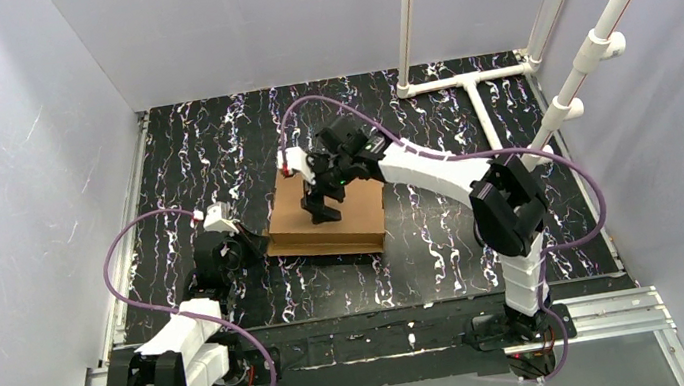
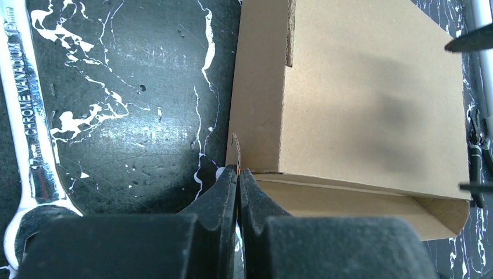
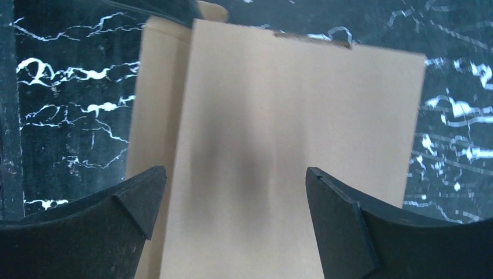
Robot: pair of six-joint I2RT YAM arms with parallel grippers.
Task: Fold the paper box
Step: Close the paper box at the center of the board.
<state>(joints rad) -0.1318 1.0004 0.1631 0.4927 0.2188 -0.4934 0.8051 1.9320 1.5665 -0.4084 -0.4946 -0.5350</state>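
The right arm reaches from its base at the near right edge, up and leftward across the black, white-veined marbled table. Its forearm stretches out, and the wrist tips down so that the right gripper hangs over the middle of the plain brown corrugated cardboard paper box. In the right wrist view its jaws stand wide apart, holding nothing. The left arm sits folded low at the near left corner, with the left gripper pointed at the box's left edge, and its fingers are pressed together. A purple cable loops off each arm. A white plastic pipe frame stands at the far right of the table, well apart from the box. A pale metal spanner stamped CHROME VANADIUM lies on the table left of the box, clear of both grippers. The box lies near the table's centre, flat and shallow, its broad top panel level. The closed left fingertips meet its near left corner, just below a small upright cardboard tab, and the open right fingers straddle the top panel from above.
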